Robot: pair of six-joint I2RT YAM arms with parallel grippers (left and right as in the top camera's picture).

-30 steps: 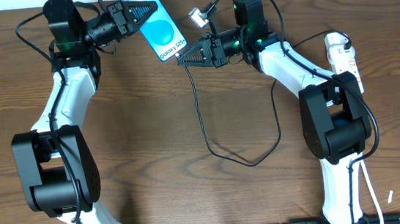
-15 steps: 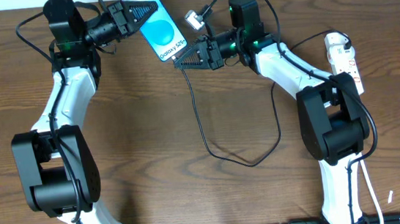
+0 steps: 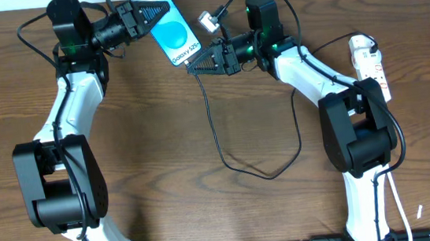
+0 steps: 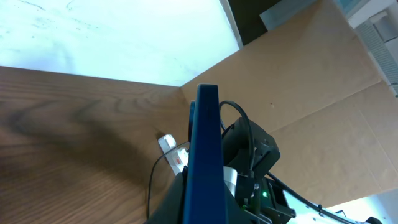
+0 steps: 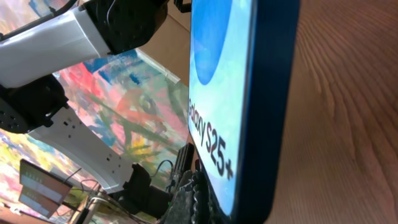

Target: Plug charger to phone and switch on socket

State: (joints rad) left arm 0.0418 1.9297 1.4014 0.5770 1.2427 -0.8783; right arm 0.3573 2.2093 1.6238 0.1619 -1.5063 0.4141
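The phone [image 3: 173, 33], blue screen up with "Galaxy S25" text, is held slanted at the table's far edge. My left gripper [image 3: 159, 13] is shut on its upper part; in the left wrist view its dark blue edge [image 4: 205, 149] stands between the jaws. My right gripper [image 3: 192, 67] is shut on the charger, tips right at the phone's lower end [image 5: 249, 93]. The plug tip itself is hidden. The thin black charger cable [image 3: 213, 121] drops from those tips and loops over the table. The white socket [image 3: 370, 62] lies at the far right, apart from both grippers.
The charger's loop [image 3: 268, 175] lies mid-table between the two arms. The right arm's elbow [image 3: 359, 134] stands just below the socket. A white cable [image 3: 401, 205] runs along the right front. The table's back edge meets a pale wall [image 4: 112, 37].
My right gripper has moved a little left, bringing the cable end up to the phone's lower end, and has stayed there since. The left gripper and phone have not moved.
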